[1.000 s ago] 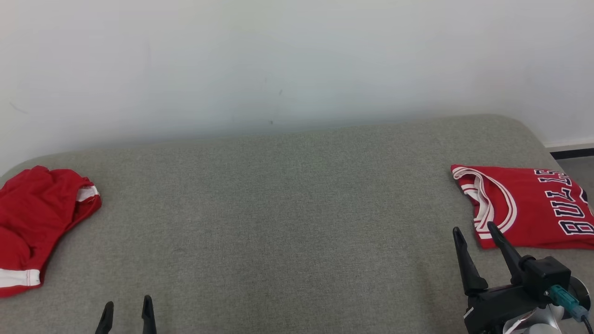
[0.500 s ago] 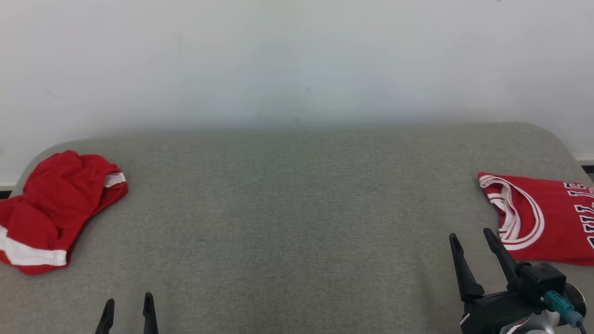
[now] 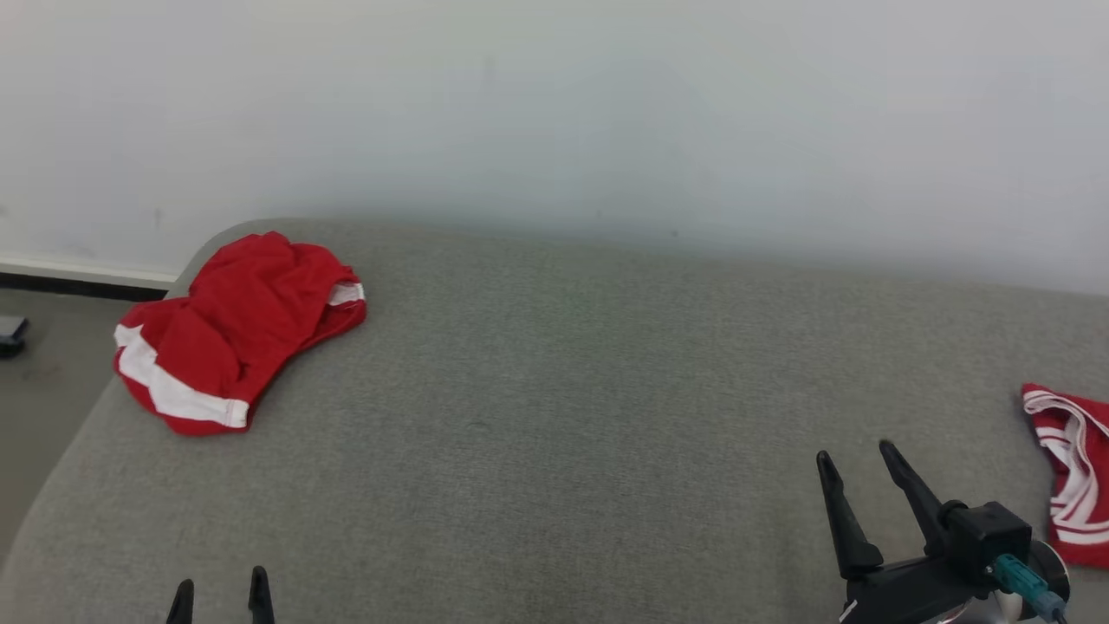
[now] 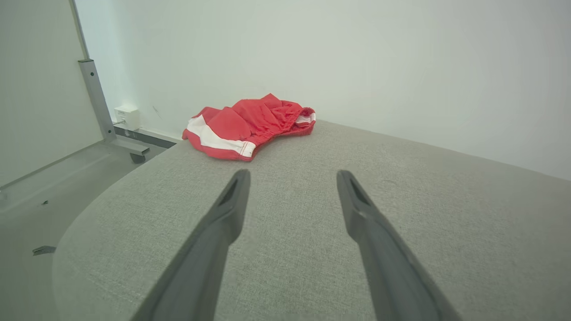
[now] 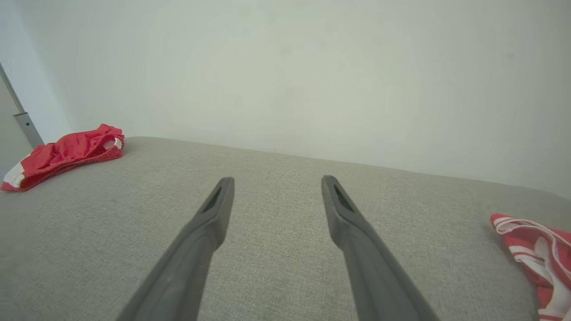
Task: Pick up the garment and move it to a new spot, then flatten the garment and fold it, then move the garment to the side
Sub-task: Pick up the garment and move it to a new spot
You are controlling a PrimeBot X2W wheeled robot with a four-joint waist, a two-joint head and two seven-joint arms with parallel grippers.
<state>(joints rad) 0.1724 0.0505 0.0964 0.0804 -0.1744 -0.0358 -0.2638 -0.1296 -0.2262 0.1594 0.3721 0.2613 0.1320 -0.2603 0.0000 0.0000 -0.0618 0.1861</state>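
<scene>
The left hand is spread and empty over the near edge of the grey fabric-covered bench; the right hand likewise. The crumpled red fabric shorts with white trim lie at the bench's far left corner, well apart from both; a folded red white-striped jersey lies near the right hand.

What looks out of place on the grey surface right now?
Only the red shorts: crumpled in a heap near the far left corner of the grey surface, not flattened. Nothing looks spilled or damaged.
</scene>
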